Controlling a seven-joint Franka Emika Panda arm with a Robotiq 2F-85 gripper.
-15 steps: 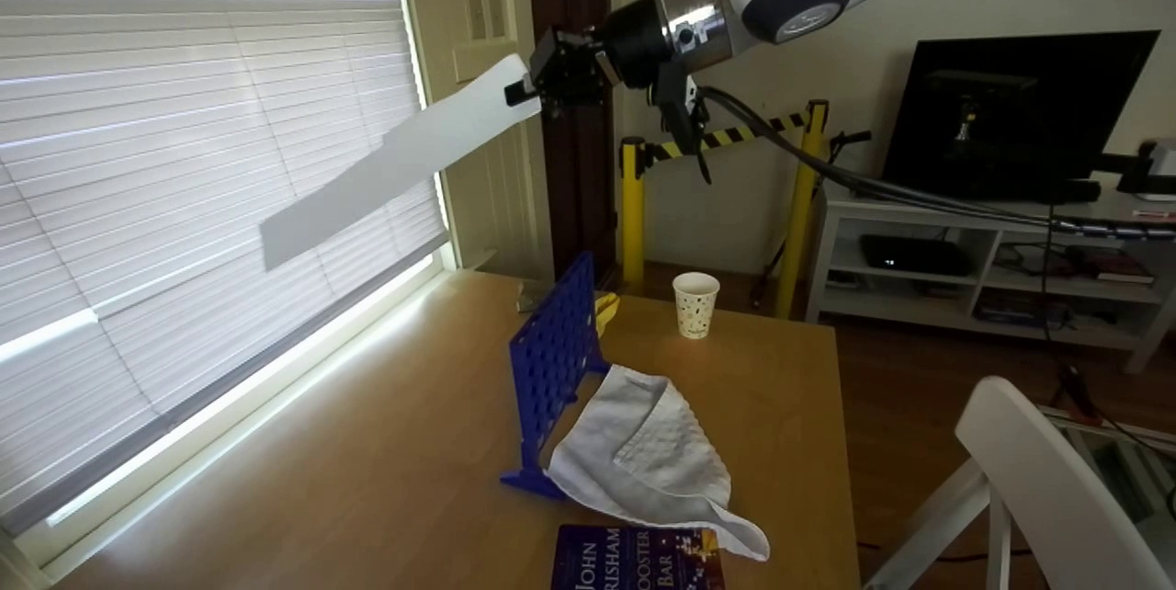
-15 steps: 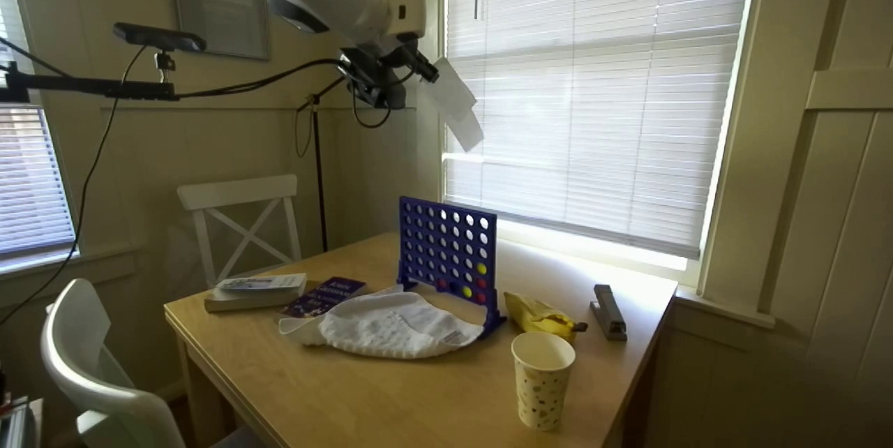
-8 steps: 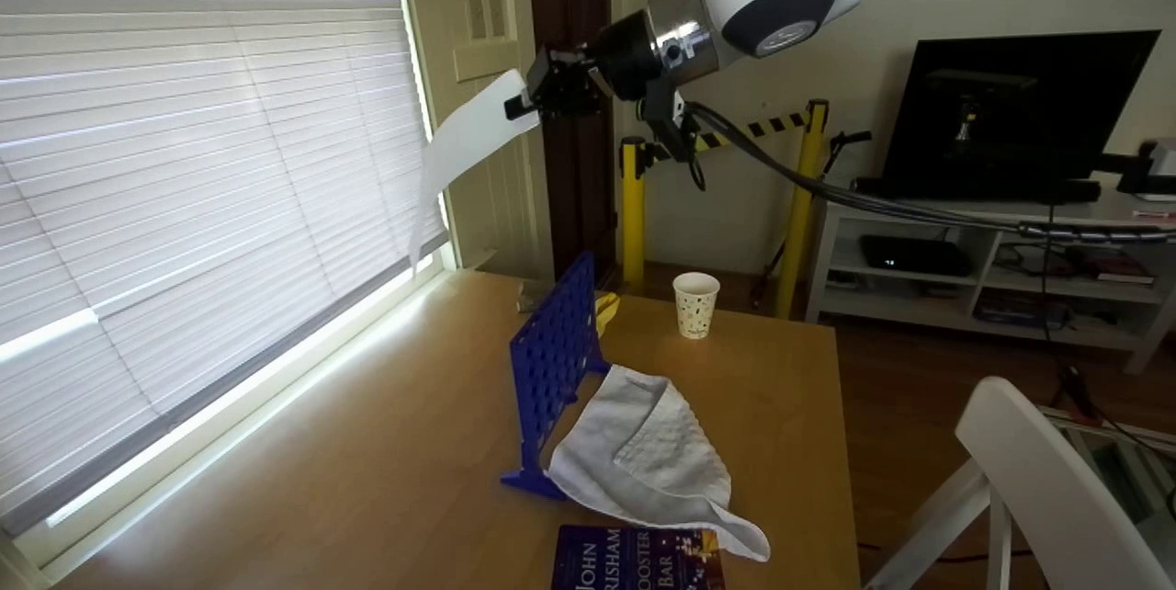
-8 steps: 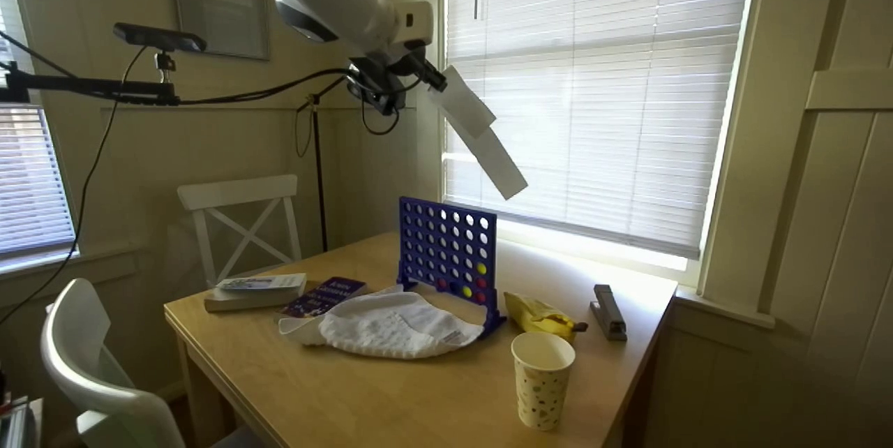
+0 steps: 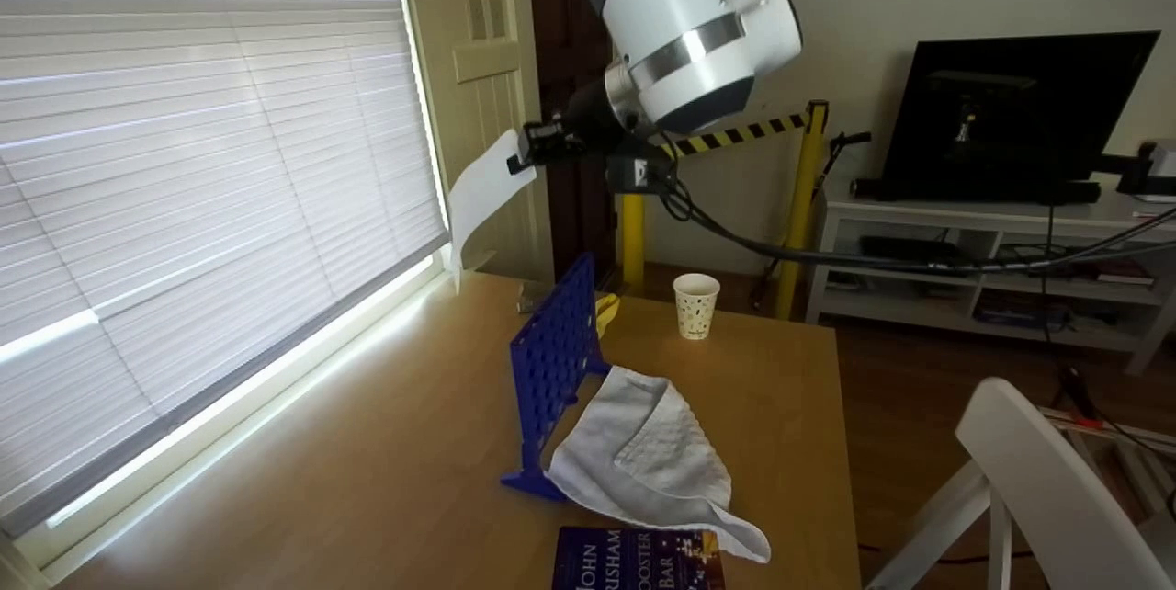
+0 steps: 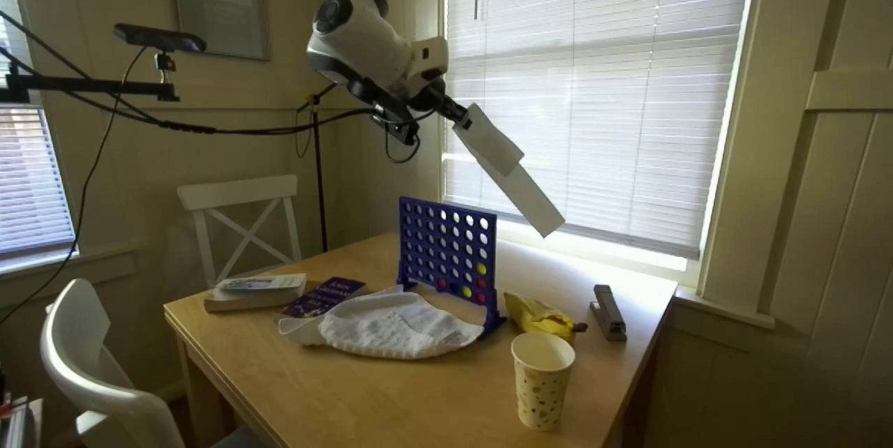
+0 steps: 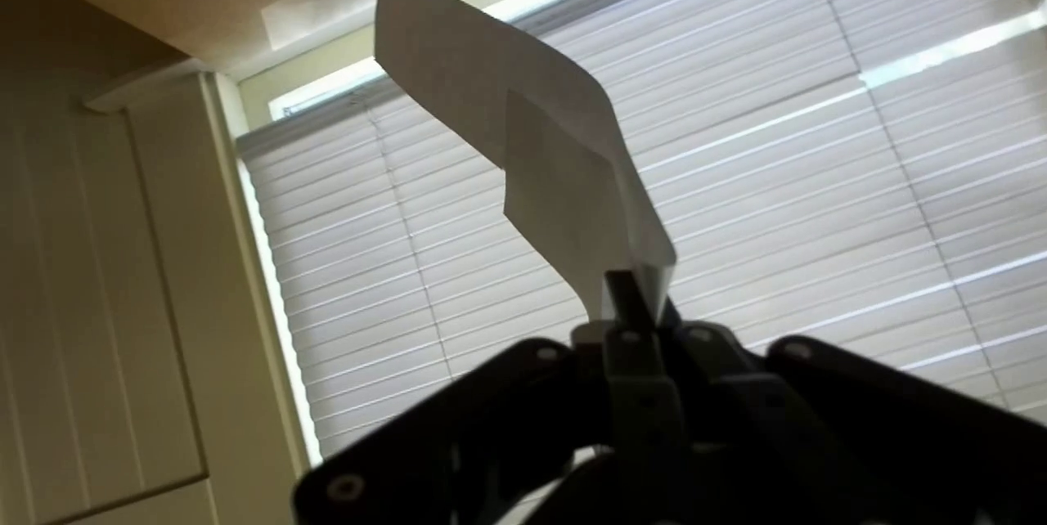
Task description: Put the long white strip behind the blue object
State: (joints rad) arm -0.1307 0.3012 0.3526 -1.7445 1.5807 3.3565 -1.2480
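Note:
My gripper (image 5: 521,164) is shut on one end of the long white strip (image 5: 482,192), which looks folded over itself. In an exterior view the gripper (image 6: 462,120) is up near the window, and the strip (image 6: 513,170) slants down from it. In the wrist view the strip (image 7: 552,181) runs up from the shut fingertips (image 7: 642,300) and curves to the left. The blue object (image 5: 554,356) is an upright game grid on the table; it also shows in an exterior view (image 6: 447,208). The strip hangs in the air, higher than the grid and on its window side in that view.
A white cloth (image 6: 401,326) lies against the grid's foot. A yellow item (image 6: 541,315), a stapler (image 6: 610,312) and a paper cup (image 6: 543,382) stand near one end of the table (image 6: 391,399). Books (image 6: 254,292) lie at the other end. The window blind (image 5: 211,158) borders the table.
My gripper has moved down with the strip in it. The strip's free end has swung down, from pointing outward to hanging lower near the window sill. Objects on the table have not moved.

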